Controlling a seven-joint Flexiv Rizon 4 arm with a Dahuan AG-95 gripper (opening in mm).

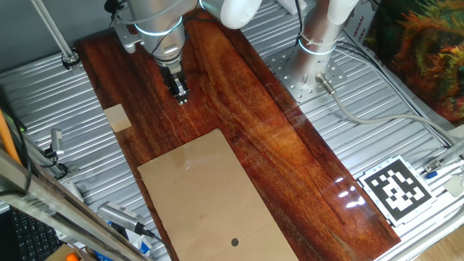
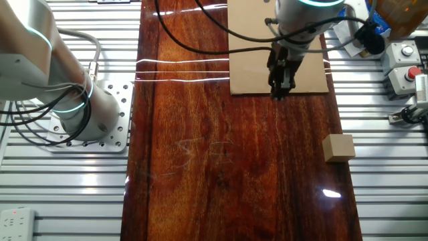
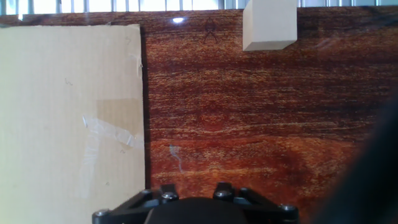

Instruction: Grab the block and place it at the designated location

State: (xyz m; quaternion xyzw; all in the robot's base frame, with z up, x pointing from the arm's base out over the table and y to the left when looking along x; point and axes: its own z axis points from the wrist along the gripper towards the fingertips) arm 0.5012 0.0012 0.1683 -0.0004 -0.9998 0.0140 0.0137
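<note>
The block (image 1: pixel 117 117) is a small pale tan wooden cube lying on the dark wooden board near its left edge. It also shows in the other fixed view (image 2: pixel 338 148) and at the top of the hand view (image 3: pixel 269 25). My gripper (image 1: pixel 179 93) hangs above the bare board, well apart from the block, with its fingers apart and nothing between them. It also shows in the other fixed view (image 2: pixel 281 90). The designated location is a black dot (image 1: pixel 234 242) on the tan sheet (image 1: pixel 217 203). The dot is out of sight in the other views.
A black-and-white square tag (image 1: pixel 395 188) lies on the ribbed metal table right of the board. The arm's base (image 2: pixel 87 114) stands beside the board. Cables and button boxes (image 2: pixel 404 63) sit at the table's edges.
</note>
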